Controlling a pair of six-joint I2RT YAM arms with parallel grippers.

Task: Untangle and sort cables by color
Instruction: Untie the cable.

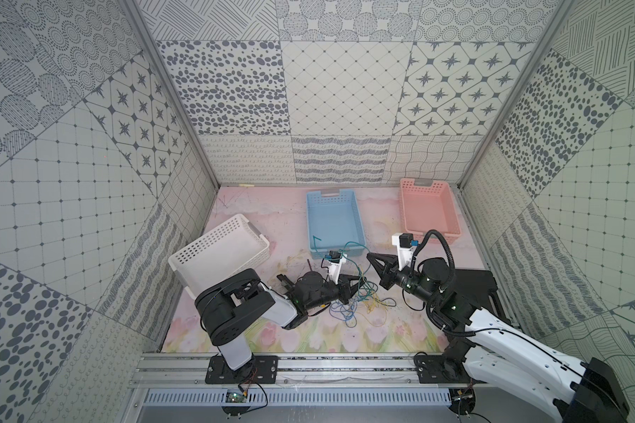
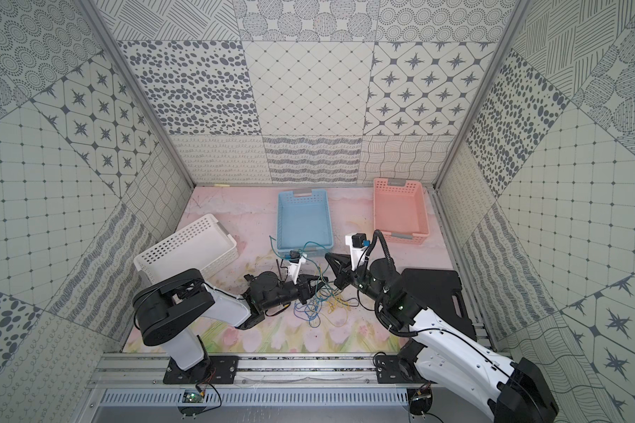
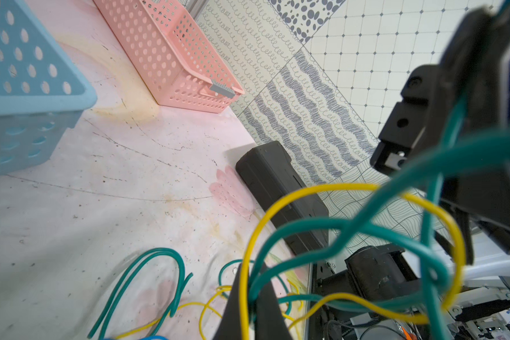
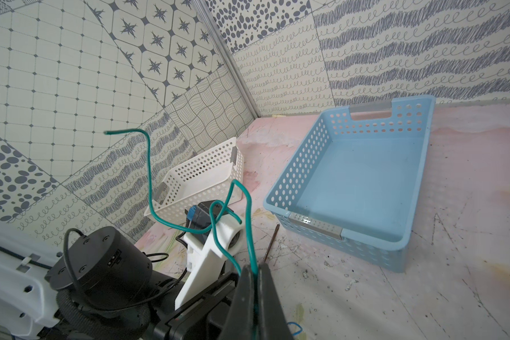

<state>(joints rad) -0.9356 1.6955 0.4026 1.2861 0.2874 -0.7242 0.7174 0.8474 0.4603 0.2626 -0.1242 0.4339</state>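
Thin blue, yellow and green cables [image 1: 347, 311] lie tangled mid-worktop [image 1: 279, 227]. The left gripper [image 3: 252, 282] is clamped on yellow and green strands. The right gripper [image 4: 255, 272] pinches 1 raised green cable [image 4: 148, 164].

in both top views the cables [image 1: 362, 298] form a tangle too fine to tell which strand lies over which, and the left gripper [image 1: 353, 285] has its tips lost among them. in the left wrist view the nearest loops of a green cable [image 3: 351, 226] and a yellow cable [image 3: 336, 186] are blurred, and the picture's edges cut off the blue basket [image 3: 42, 97] and the pink basket [image 3: 171, 59]. in the right wrist view the right gripper [image 4: 255, 273] runs off the edge. the right arm hides part of a black case [image 2: 444, 289].
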